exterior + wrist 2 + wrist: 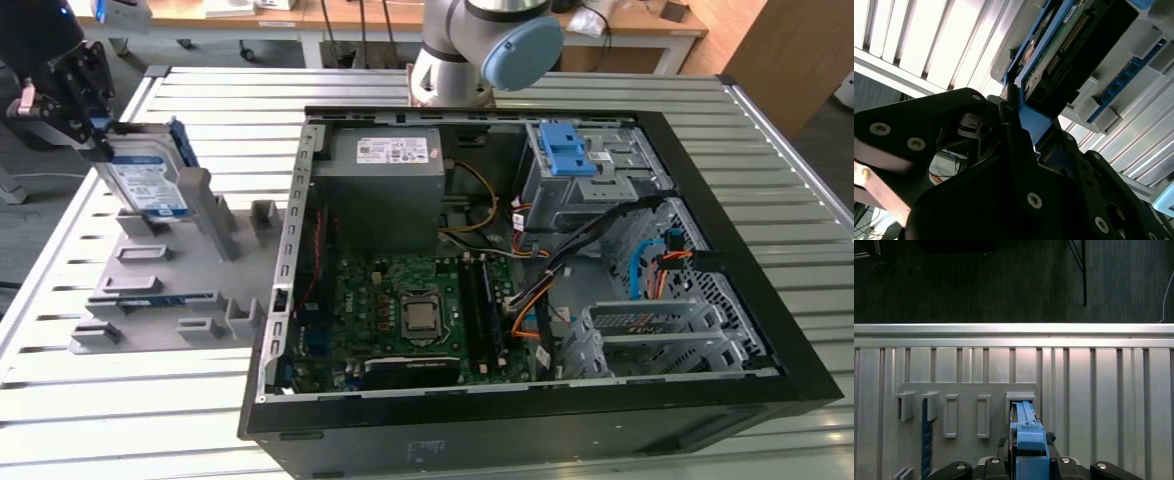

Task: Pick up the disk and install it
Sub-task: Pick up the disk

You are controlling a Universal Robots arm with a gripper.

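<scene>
The disk (144, 185), silver with a white-and-blue label and a blue carrier frame, stands tilted on end in the grey holder (174, 270) on the exterior view's left, outside the computer. My gripper (104, 138) is at its upper end, shut on the blue frame. In the second wrist view the black fingers (1014, 130) clamp the frame's edge, with the disk's (1074, 35) circuit-board underside beyond them. In the first wrist view the blue frame of the disk (1026, 427) sits between the fingertips of my gripper (1029, 460), over a slot in the holder (969, 395).
An open black computer case (694, 150) lies on the slatted metal table (80, 400), with a grey power-supply box (387, 185), a motherboard (414, 310) and a drive bay with a blue latch (567, 150). A blue strip (154, 298) rests in the holder. The arm's base (487, 50) stands behind the case.
</scene>
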